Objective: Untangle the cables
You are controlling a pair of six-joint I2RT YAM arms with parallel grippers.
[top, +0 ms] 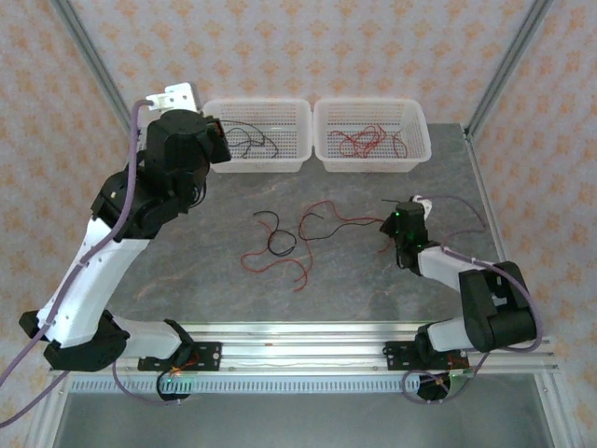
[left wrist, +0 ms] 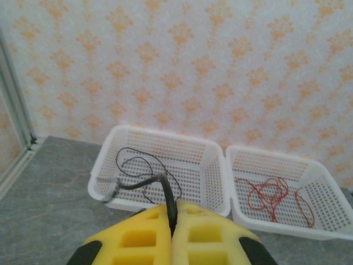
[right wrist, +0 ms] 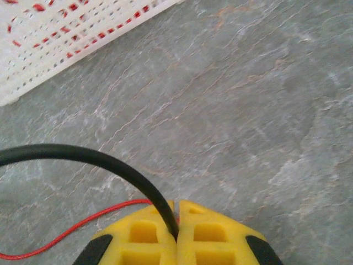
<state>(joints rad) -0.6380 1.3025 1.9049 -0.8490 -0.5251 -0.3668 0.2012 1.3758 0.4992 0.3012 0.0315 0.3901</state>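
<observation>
My left gripper (left wrist: pixel 174 211) is shut on a thin black wire (left wrist: pixel 144 183) that curls up and to the left from between its yellow fingers. In the top view the left gripper (top: pixel 213 142) hangs raised beside the left basket (top: pixel 297 161). My right gripper (right wrist: pixel 176 208) sits low over the table, shut on another black wire (right wrist: pixel 105 159); a red wire (right wrist: pixel 60 236) also runs into its jaws. Left of the right gripper (top: pixel 395 224), loose red wires (top: pixel 322 224) and black wires (top: pixel 278 235) lie tangled on the table.
Two white perforated baskets stand at the back. The left basket (left wrist: pixel 214 182) holds black wires (left wrist: pixel 132 160); the right basket (left wrist: pixel 325 223) holds red wires (left wrist: pixel 270 193). A metal rail (top: pixel 308 329) borders the near table edge, and frame posts stand at the back corners.
</observation>
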